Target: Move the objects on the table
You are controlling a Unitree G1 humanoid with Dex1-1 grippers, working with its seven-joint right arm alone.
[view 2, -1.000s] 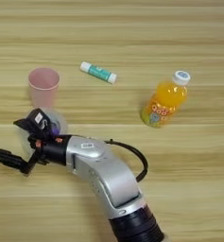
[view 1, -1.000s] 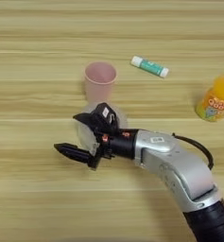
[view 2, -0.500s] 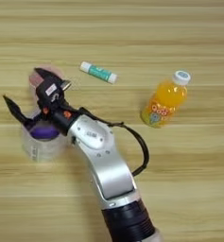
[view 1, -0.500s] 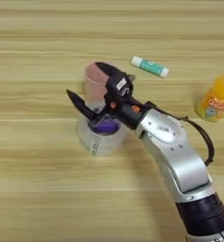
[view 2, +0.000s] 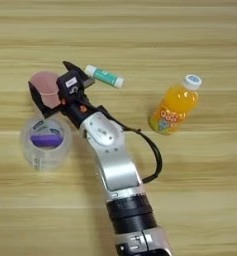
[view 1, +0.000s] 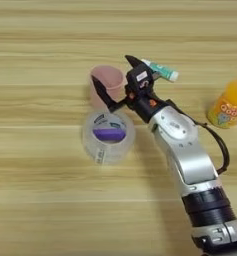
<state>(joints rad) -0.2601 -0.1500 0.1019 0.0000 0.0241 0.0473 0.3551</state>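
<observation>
Raised off the tape roll [view 1: 108, 136], the spread, empty end effector [view 1: 113, 76] now straddles the pink cup [view 2: 44, 89].

Juice bottle [view 1: 228, 104] cut by the left-eye edge — gripper [view 2: 54, 85] overlaps the cup [view 2: 44, 86].

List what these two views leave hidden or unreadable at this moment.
- Pink plastic cup: both views, the open two-fingered black claw straddles it; contact cannot be judged.
- Green-and-white glue stick: left eye view, its left end is hidden behind the claw.
- Small orange juice bottle: left eye view, the right edge cuts it off.
- Bottle label: too small to read.
</observation>
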